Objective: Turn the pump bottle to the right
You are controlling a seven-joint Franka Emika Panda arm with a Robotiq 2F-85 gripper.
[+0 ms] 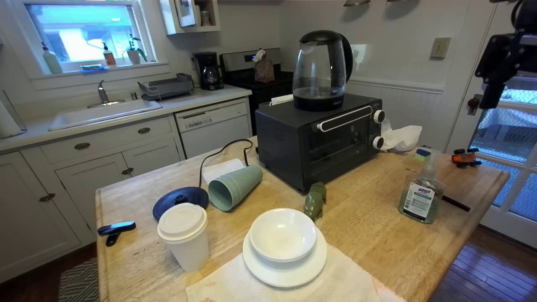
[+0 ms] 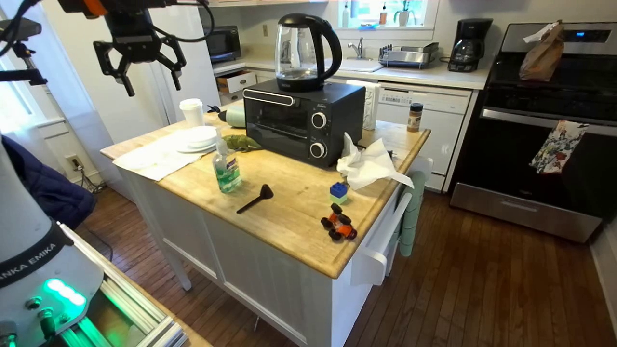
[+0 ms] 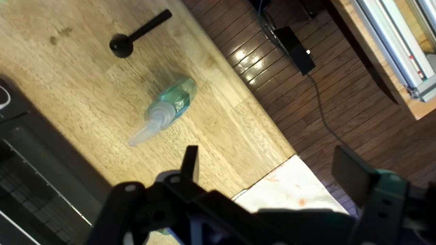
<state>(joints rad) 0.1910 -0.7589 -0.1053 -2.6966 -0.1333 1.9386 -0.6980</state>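
One gripper [image 2: 153,86] is hanging high above the level of the desk [image 2: 289,229], its jaws standing wide apart and clamping nothing. The pump bottle [image 2: 226,171] is standing upright near the long edge on the robot's side, between the corner where a white cloth [image 2: 153,161] is lying and the corner where an orange toy car [image 2: 339,224] is sitting. In the wrist view the bottle's nozzle [image 3: 146,132] is pointing away from that edge, toward the toaster oven [image 3: 44,177]. The task is seemingly waiting at its start, though the bottle's pose alone is not proving that: the gripper is touching nothing, and no turn is under way. Coming down, closing on the bottle, rotating it rightward and letting go are probably all remaining.
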